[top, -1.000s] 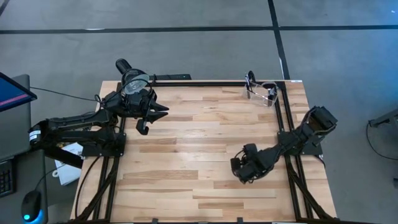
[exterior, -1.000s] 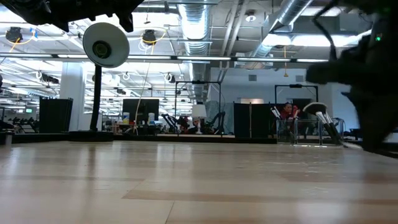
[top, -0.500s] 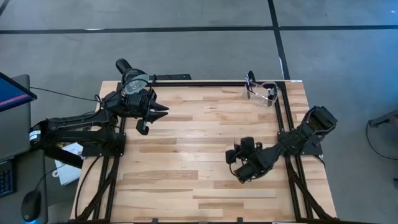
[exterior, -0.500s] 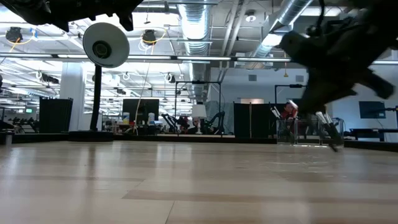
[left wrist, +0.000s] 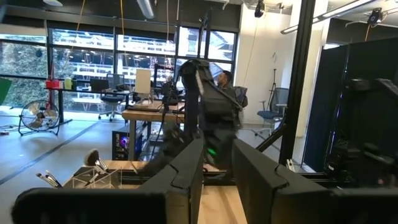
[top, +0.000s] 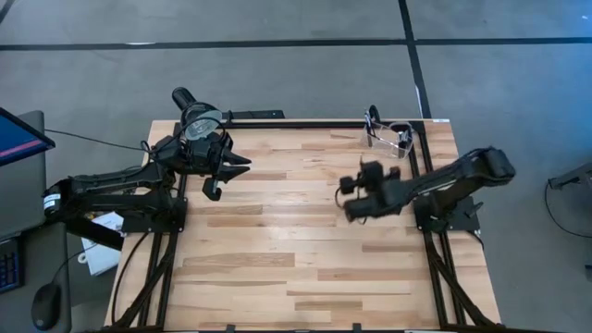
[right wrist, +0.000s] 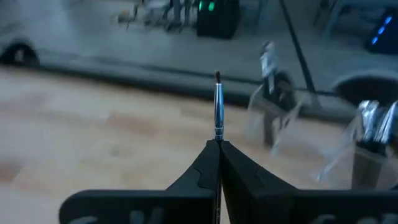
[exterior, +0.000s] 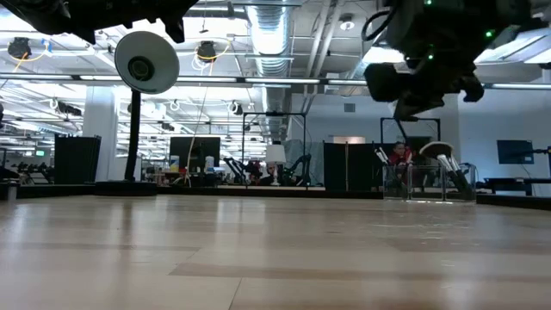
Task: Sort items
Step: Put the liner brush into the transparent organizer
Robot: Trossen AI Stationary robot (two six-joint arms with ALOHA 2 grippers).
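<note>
My right gripper [top: 351, 198] hangs over the right half of the table, shut on a slim makeup brush [right wrist: 218, 112] with a silver ferrule and a tiny dark tip. In the low view the right gripper [exterior: 420, 76] is well above the wood. A clear plastic container [top: 392, 139] stands at the far right corner with several brushes [exterior: 448, 165] upright in it; it also shows in the right wrist view as the container [right wrist: 367, 140]. My left gripper [top: 224, 176] waits open near the far left, as its wrist view of the gripper [left wrist: 217, 148] shows. My right gripper pinches the brush between its two fingertips [right wrist: 211, 155]. The ferrule end [right wrist: 218, 127] and tip stick straight out past the fingers, along them. The handle behind the pinch shows as a thin dark rod between the fingers. The brush is lifted clear of the table.
A black desk lamp [top: 198, 118] stands at the far left corner beside my left arm; its round head [exterior: 146, 61] shows high in the low view. A dark rail [top: 305, 123] runs along the far edge. Bare wood [top: 277, 250] fills the table's middle and near half.
My right gripper has risen and swung from the near right part of the table toward the far edge, closer to the clear container, turning as it went. It stayed shut. The left arm has kept still.
</note>
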